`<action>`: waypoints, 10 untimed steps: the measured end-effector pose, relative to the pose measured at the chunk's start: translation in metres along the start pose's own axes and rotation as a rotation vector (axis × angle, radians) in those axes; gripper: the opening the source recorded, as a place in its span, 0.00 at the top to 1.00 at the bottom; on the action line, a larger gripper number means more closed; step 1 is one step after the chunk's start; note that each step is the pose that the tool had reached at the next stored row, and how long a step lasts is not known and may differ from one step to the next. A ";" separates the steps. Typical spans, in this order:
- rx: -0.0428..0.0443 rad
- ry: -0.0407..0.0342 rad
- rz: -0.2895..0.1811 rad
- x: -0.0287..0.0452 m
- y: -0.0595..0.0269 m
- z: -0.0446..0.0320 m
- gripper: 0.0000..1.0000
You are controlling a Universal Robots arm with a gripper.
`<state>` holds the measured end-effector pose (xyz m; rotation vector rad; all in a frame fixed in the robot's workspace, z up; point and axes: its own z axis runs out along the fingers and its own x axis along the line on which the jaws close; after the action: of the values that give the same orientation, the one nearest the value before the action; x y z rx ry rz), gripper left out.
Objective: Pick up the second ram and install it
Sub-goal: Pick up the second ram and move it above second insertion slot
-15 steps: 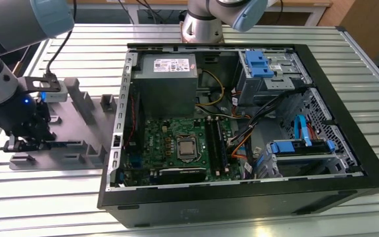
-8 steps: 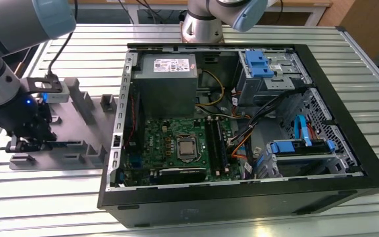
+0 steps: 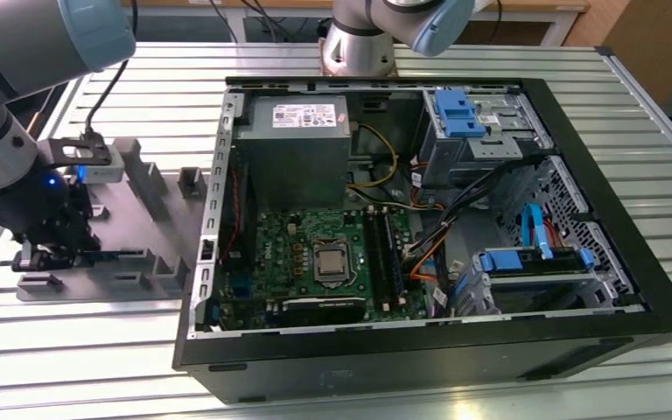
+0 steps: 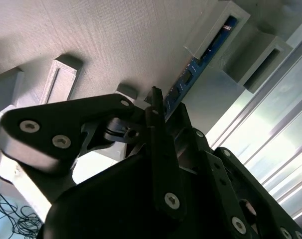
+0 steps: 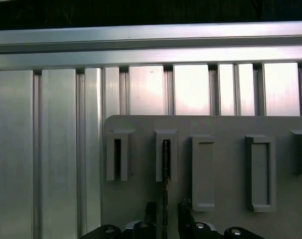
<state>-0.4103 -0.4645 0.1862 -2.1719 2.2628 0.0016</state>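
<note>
Second ram (image 5: 166, 159) stands on edge in a slotted block (image 5: 159, 149) of the gray tray (image 5: 226, 124), seen edge-on in the first wrist view (image 4: 191, 74). One end sits in the block; the other end runs between the fingers (image 5: 151, 211).

End effector (image 5: 167, 206) straddles the stick w/ jaws spread. First wrist view shows a gap on each side, so no pinch.

Exterior view: end effector (image 3: 46, 259) is low over the tray (image 3: 155, 188), at the exterior view's left of the open PC case (image 3: 616, 262). Motherboard (image 3: 312, 262) lies flat inside the case.

Desk (image 3: 137, 87) is ribbed aluminum slats, bright w/ glare. Tray and case both sit on it. Arm base (image 3: 357, 48) is bolted at the far edge. Behind it there are wood-tone panels (image 3: 646, 26).
</note>
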 end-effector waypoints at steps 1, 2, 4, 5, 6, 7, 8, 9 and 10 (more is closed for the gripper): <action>0.0001 -0.0001 0.000 0.0000 0.0000 0.0001 0.70; 0.0001 -0.0001 0.000 0.0000 0.0000 0.0001 0.76; 0.0001 -0.0001 0.000 0.0000 0.0000 0.0001 0.76; 0.0001 -0.0001 0.000 0.0000 0.0000 0.0001 0.82; 0.0001 -0.0001 0.000 0.0000 0.0000 0.0001 0.82; 0.0000 0.0000 0.000 0.0000 0.0000 0.0001 0.82; 0.0001 0.0006 0.000 0.0000 0.0000 0.0001 0.82; 0.0002 0.0017 0.000 0.0001 0.0000 0.0002 0.82; 0.0003 0.0034 0.000 0.0003 -0.0001 0.0002 0.82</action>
<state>-0.4102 -0.4648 0.1860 -2.1735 2.2644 -0.0024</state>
